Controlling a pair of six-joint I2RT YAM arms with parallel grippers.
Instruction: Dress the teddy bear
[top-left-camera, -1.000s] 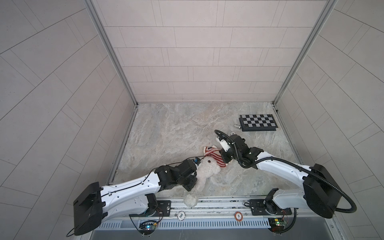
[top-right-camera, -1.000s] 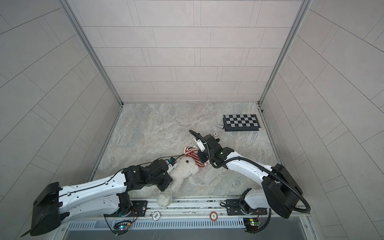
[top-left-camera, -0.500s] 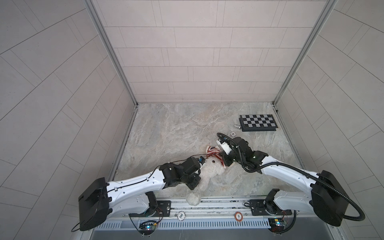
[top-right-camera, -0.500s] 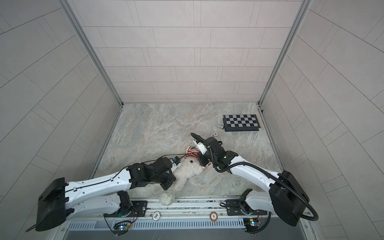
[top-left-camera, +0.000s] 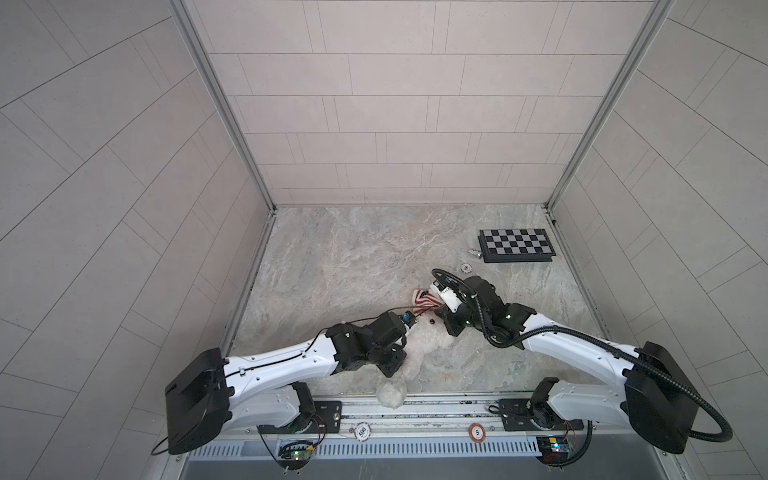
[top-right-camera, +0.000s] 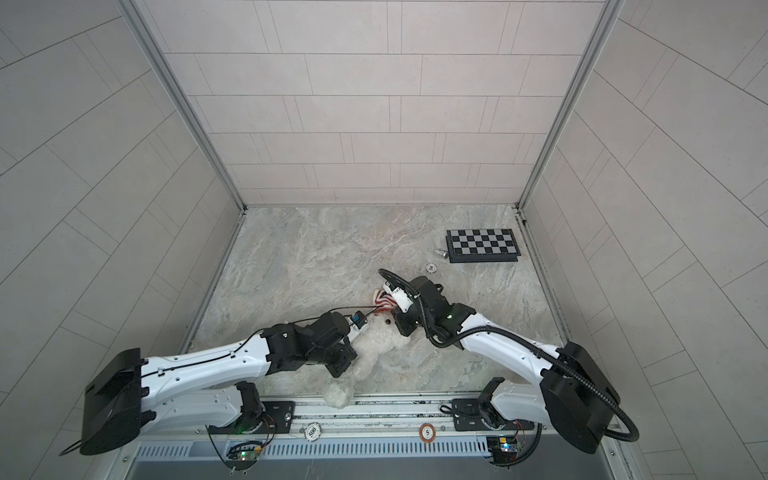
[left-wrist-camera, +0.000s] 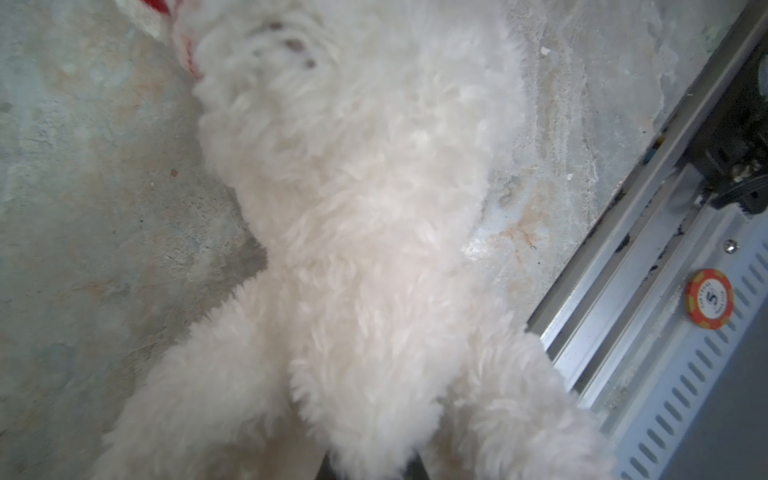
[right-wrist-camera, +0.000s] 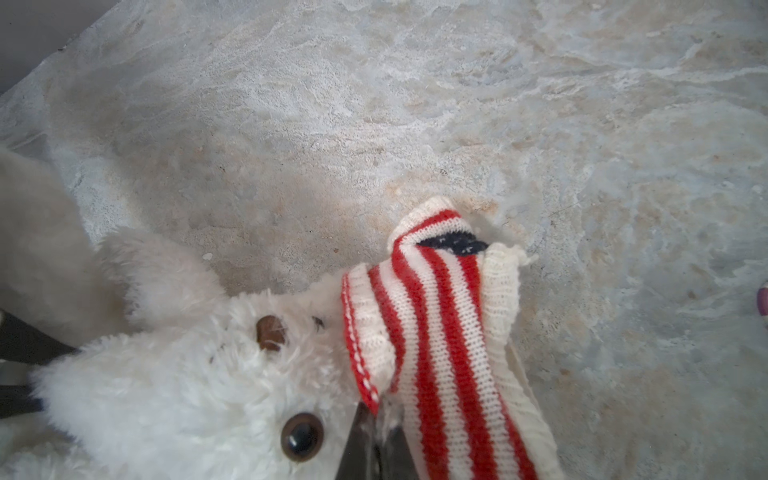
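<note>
Table (top-left-camera: 353, 257): marbled slab, tiled walls on three sides, metal rail (top-left-camera: 436, 409) along the front.
Teddy bear (top-left-camera: 428, 343) (top-right-camera: 380, 338): lies face up near the front edge, between the two arms. Its head points toward the right arm and one foot hangs over the rail.
Sweater (right-wrist-camera: 436, 332) (top-left-camera: 424, 300): red-and-white stripes, bunched against the top of the bear's head. It lies beside the face and is not pulled over it. A dark blue patch shows in the folds.
Left arm: stretched low and nearly flat from its base toward the middle. The wrist is bent so the hand tips down at the bear's upper body.
Left fingers (top-left-camera: 390, 368) (top-right-camera: 337, 368): narrow and almost buried. In the left wrist view white fur (left-wrist-camera: 361, 208) swells between the two dark tips, so they nip the bear there.
Right arm: the forearm slopes in from the right base, the wrist is turned toward the bear's head, and a black cable loops above it.
Right fingers (right-wrist-camera: 357, 451): pressed together on the sweater's hem, just beside the bear's eye.
Checkerboard (top-left-camera: 516, 245): far right corner, well apart from the bear.
White chip (top-left-camera: 466, 268): on the table between the checkerboard and the right wrist.
</note>
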